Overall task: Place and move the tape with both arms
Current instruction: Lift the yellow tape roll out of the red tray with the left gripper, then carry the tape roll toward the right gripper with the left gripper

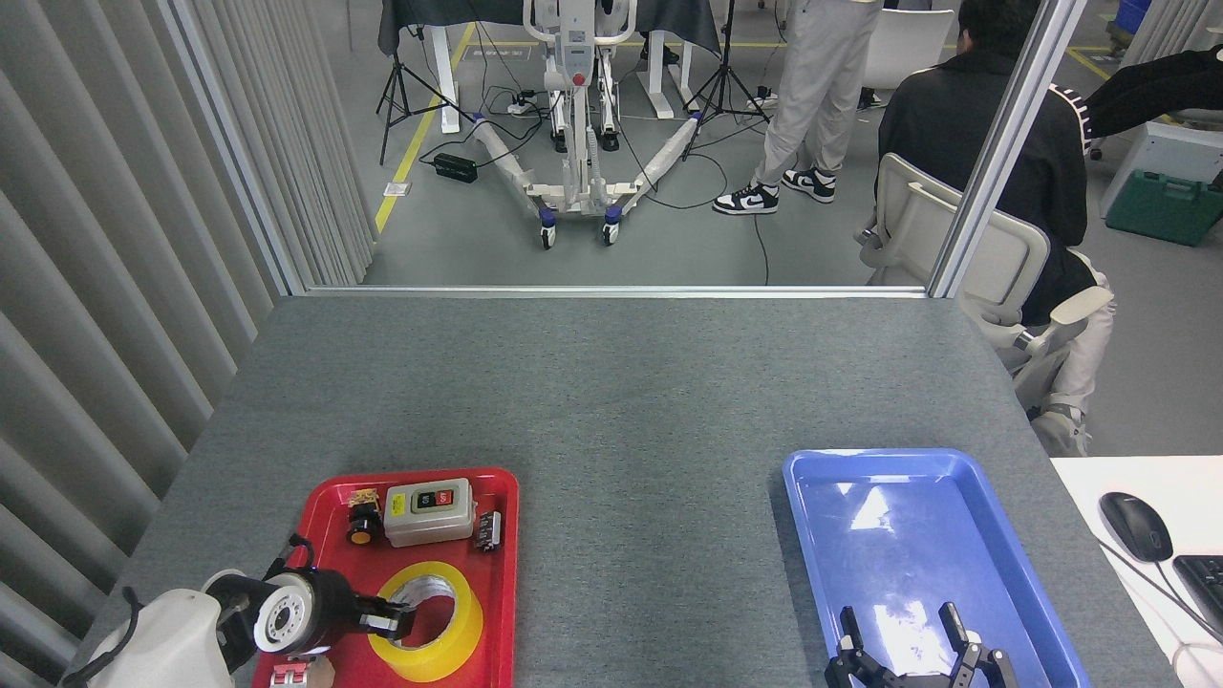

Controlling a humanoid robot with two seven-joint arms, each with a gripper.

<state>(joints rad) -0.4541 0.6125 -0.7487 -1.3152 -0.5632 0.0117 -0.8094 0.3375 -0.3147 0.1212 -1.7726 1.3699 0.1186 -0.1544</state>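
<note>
Tape (427, 623) is gripped at its near-left rim by the left gripper (399, 617), inside the red tray (501, 573). Right gripper (912, 648) is held wide above the blue tray's (1003, 535) near edge.

A grey felt-covered worktop (611, 382) meets a glass partition. Ribbed grey panels (115, 239) line the left wall. Beyond, on the grey floor (459, 239), stand a wheeled frame (578, 182), tripods, cables and a white chair (955, 248) with 1 seated person (984, 124).
</note>
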